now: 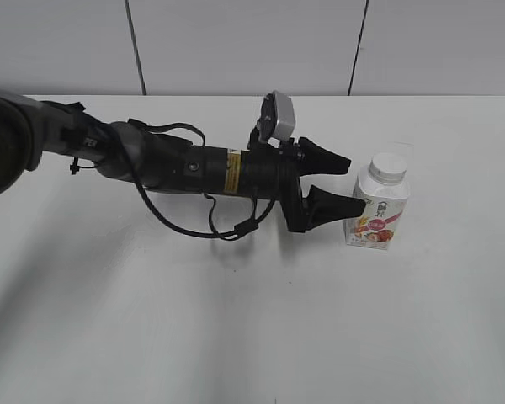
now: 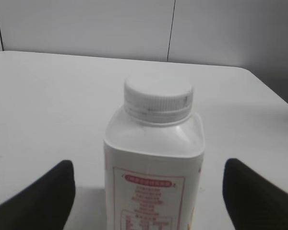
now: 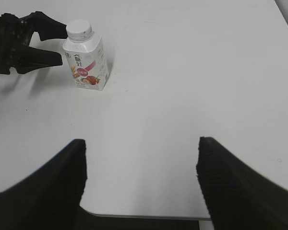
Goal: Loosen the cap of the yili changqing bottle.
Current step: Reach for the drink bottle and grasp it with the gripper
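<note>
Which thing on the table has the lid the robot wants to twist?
Look at the white table and follow the black arm to its open left claw. Just past the tips stands the small white bottle with a red fruit label; the cap is the round white top.

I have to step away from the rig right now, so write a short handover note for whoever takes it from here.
Left gripper: open, level with the yili changqing bottle, its jaws standing just short of the bottle without touching it.
Right gripper: open, empty, held well back over bare table.
Bottle: upright on the table, label facing the exterior camera.
Cap: on the neck and looks fully seated.
Done: left arm is lined up on the bottle.
Left: grip the body, bring the right gripper to the cap, twist it loose.
</note>
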